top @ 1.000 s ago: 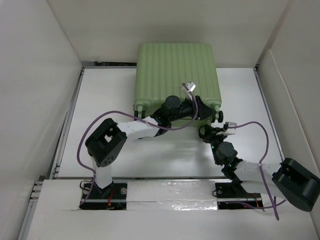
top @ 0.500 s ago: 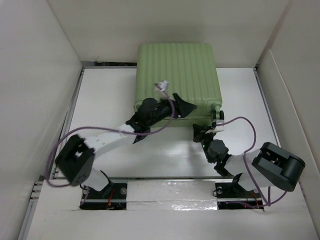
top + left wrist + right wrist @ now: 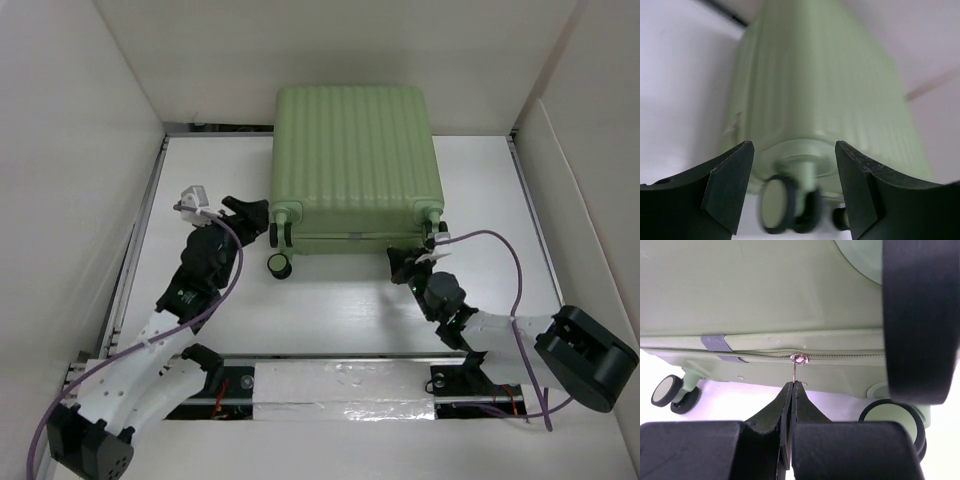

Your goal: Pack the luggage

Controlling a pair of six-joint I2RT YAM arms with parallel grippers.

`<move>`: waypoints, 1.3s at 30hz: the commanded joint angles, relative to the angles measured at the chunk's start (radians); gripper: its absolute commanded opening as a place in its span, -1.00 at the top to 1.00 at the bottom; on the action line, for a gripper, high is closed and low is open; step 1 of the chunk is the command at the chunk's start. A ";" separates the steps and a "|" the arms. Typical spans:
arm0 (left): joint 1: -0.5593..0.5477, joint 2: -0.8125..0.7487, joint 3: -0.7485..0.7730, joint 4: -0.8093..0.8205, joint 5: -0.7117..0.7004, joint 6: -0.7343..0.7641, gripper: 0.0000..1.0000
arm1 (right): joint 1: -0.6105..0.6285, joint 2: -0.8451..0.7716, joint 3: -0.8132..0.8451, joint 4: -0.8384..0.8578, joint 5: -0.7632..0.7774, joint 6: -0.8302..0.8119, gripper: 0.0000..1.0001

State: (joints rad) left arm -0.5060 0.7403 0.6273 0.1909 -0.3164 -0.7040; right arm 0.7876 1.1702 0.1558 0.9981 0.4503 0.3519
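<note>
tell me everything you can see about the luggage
The luggage is a light-green hard-shell suitcase with a ribbed shell that looks like plastic. It lies flat and closed toward the back of the white table, with its small black-rimmed wheels facing the arms. A matching zipper runs along its near side, crossed by a grey tab. The right claw is shut on the zipper pull. The open left claw faces one wheel, apparently not touching it.
</note>
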 commanded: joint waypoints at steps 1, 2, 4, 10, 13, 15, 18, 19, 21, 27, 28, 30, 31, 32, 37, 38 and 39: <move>0.052 0.066 -0.044 -0.116 0.056 -0.005 -0.25 | -0.024 -0.032 0.027 0.050 -0.142 0.007 1.00; 0.052 0.065 -0.067 -0.110 0.059 -0.008 -0.25 | -0.024 -0.038 0.025 0.047 -0.151 0.009 1.00; 0.052 0.033 -0.098 -0.050 0.091 -0.003 -0.24 | -0.053 -0.055 0.024 0.033 -0.174 0.013 1.00; 0.018 -0.054 -0.161 0.048 0.227 0.018 -0.27 | -0.071 -0.041 0.019 0.056 -0.219 0.018 1.00; 0.007 -0.105 -0.189 0.071 0.229 -0.002 -0.29 | -0.071 -0.029 0.022 0.063 -0.231 0.016 1.00; 0.007 -0.134 -0.211 0.079 0.212 -0.025 -0.33 | -0.071 -0.021 0.024 0.066 -0.243 0.016 1.00; 0.007 -0.206 -0.224 0.084 0.185 -0.038 -0.39 | -0.071 -0.021 0.024 0.060 -0.245 0.015 1.00; 0.007 -0.214 -0.221 0.078 0.180 -0.040 -0.42 | -0.071 -0.023 0.024 0.060 -0.246 0.015 1.00; 0.007 -0.223 -0.216 0.081 0.195 -0.037 -0.51 | -0.080 -0.026 0.025 0.056 -0.248 0.013 1.00; 0.007 -0.228 -0.218 0.120 0.244 -0.042 -0.57 | -0.080 -0.027 0.025 0.048 -0.248 0.013 1.00; 0.007 -0.217 -0.218 0.128 0.246 -0.043 -0.59 | -0.080 -0.027 0.025 0.048 -0.249 0.012 1.00; 0.007 -0.202 -0.225 0.153 0.266 -0.045 -0.61 | -0.080 -0.023 0.027 0.053 -0.254 0.013 1.00; 0.007 -0.187 -0.225 0.180 0.276 -0.045 -0.62 | -0.080 -0.020 0.025 0.056 -0.254 0.013 1.00; 0.007 -0.182 -0.227 0.192 0.287 -0.049 -0.62 | -0.080 -0.018 0.027 0.057 -0.256 0.012 1.00; 0.007 -0.144 -0.210 0.210 0.310 -0.035 -0.58 | -0.080 -0.027 0.024 0.048 -0.254 0.012 1.00; 0.007 -0.112 -0.199 0.193 0.310 -0.031 -0.57 | -0.080 -0.032 0.025 0.047 -0.252 0.012 1.00; 0.007 -0.098 -0.192 0.190 0.339 -0.029 -0.56 | -0.080 -0.032 0.027 0.045 -0.252 0.012 1.00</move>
State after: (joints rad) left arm -0.4965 0.6079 0.3874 0.3325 -0.0345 -0.7433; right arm 0.6994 1.1522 0.1555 0.9718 0.2726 0.3565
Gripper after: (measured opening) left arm 0.785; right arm 0.011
